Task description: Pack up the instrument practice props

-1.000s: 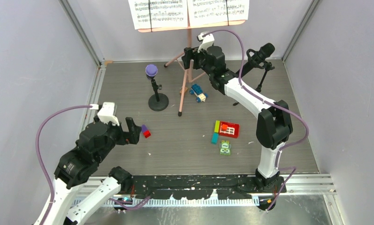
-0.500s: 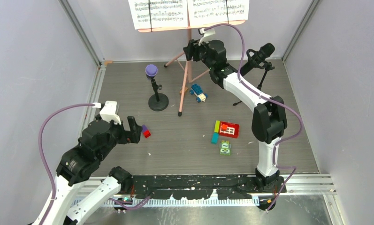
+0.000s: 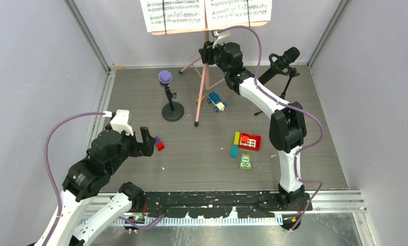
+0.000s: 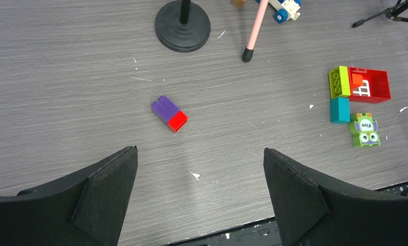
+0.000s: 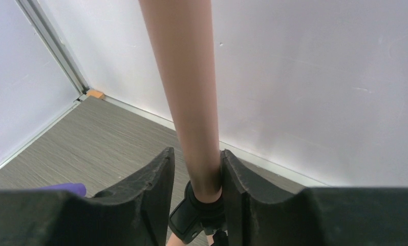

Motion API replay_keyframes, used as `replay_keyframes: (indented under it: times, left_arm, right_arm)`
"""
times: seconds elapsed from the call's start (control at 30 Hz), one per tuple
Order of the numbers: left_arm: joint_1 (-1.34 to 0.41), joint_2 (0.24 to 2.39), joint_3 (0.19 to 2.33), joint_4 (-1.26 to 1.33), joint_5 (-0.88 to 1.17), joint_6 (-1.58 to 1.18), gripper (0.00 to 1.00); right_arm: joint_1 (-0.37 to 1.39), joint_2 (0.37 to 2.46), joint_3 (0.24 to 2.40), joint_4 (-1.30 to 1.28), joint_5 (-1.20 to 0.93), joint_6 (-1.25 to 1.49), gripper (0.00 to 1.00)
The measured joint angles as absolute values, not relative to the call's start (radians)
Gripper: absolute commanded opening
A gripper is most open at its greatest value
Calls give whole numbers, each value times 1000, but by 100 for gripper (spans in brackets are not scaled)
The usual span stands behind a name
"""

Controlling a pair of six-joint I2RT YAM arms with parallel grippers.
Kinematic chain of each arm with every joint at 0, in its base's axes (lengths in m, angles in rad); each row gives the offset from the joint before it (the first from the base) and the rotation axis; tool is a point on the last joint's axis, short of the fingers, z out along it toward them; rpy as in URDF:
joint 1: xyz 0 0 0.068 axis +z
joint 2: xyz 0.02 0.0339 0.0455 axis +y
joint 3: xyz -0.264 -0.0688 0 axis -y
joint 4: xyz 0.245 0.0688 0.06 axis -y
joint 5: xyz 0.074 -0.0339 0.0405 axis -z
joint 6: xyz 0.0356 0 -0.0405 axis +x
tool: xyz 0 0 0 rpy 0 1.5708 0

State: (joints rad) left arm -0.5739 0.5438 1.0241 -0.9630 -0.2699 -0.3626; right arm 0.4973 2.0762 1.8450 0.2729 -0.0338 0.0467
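Pole (image 5: 184, 77) snug between right hand (image 5: 196, 177) fingers (image 5: 155, 184)

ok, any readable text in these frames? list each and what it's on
"Five": on the green owl brick, left wrist view.
The white note sheets on the pink sheet-music holder: printed music, too small to read.
The red brick: white print, no legible words.

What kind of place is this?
Likely a robot test booth, not a music room: plain walls box in a table, a left arm and right arm are mounted at its near edge, and the music stand stands among toy bricks.
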Motion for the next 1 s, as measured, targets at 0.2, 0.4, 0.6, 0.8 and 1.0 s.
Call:
replay_keyframes:
  times: [0.2, 0.4, 0.6, 0.8, 1.0]
  left_arm:
    - [-574, 550, 1024, -963, -270, -359, 95]
    - [-574, 550, 1024, -963, -270, -359, 95]
    - [-574, 550, 1024, -963, -270, -359, 95]
    - [-574, 550, 1024, -963, -270, -359, 95]
    - [-574, 550, 1024, -963, -270, -359, 95]
  right_arm:
    - [494, 2088, 1858, 276, -32, 35, 39]
    - [494, 2094, 1859, 273, -32, 27, 38]
    - [494, 2096, 1859, 260, -35, 16, 34]
    - [492, 2096, 1859, 255, -39, -19, 27]
    - [492, 2096, 1866, 242, -40, -40, 34]
